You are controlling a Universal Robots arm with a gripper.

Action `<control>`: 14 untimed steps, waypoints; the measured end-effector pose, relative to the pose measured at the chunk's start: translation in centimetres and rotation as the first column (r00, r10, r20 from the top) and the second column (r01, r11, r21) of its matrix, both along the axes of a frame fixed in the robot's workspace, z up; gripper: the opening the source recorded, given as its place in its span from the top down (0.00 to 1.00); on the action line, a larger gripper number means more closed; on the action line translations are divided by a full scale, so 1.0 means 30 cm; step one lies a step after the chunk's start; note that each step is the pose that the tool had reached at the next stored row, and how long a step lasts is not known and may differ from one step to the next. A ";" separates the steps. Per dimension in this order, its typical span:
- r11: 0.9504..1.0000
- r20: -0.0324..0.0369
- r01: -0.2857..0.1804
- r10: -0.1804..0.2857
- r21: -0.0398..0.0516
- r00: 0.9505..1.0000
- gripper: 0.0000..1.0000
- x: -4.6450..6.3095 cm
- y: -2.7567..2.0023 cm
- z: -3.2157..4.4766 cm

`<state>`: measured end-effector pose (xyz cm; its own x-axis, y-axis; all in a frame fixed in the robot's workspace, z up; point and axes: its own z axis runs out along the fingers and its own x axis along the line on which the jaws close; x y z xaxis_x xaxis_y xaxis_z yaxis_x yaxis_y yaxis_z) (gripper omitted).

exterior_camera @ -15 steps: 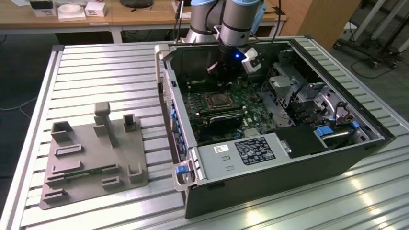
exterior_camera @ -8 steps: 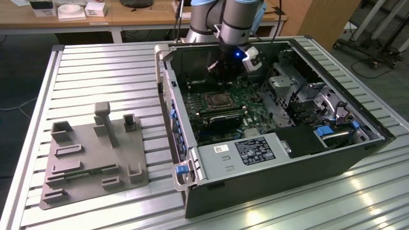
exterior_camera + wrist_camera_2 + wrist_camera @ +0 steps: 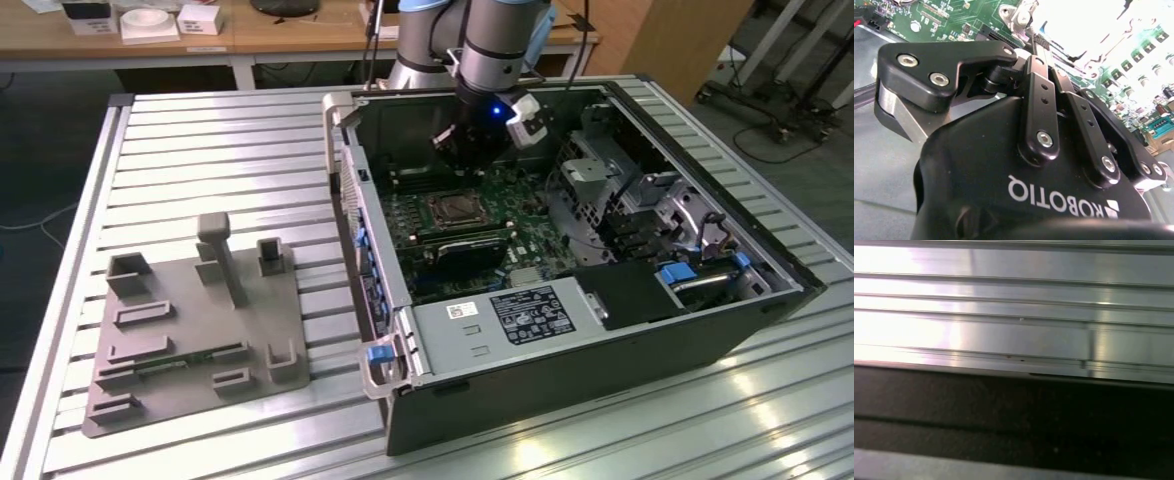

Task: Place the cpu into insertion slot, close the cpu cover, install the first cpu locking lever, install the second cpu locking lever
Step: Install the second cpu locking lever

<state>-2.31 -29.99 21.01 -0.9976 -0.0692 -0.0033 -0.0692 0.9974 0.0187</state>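
- In the exterior view the gripper hangs inside the open computer case, low over the green motherboard and just beyond the insertion slot, toward the case's far wall.
- The insertion slot sits near the middle of the motherboard: a square with a silvery metal rim around a dark centre.
- Whether the cpu already lies in that slot, and whether the cpu cover is down, cannot be told from here; the socket area in the second wrist view is washed out by glare.
- No locking lever can be made out, so none of the four steps can be judged finished; my reading is that the work is at or close to the socket stage.
- In the second wrist view the gripper has its fingers drawn close together, the tips nearly meeting; whether they pinch anything is hidden.
- The first wrist view takes in the ribbed metal surface with a dark edge of the case below it.
- A grey fixture block stands on the surface, well apart from the case on the exterior view's left.
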 end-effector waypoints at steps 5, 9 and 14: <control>1.000 0.000 0.000 0.000 0.000 1.000 0.90 0.000 -0.003 0.000; 1.000 0.000 0.000 0.000 0.000 1.000 0.90 0.000 -0.013 0.000; 1.000 0.000 0.000 0.000 0.000 1.000 0.90 0.000 -0.029 0.000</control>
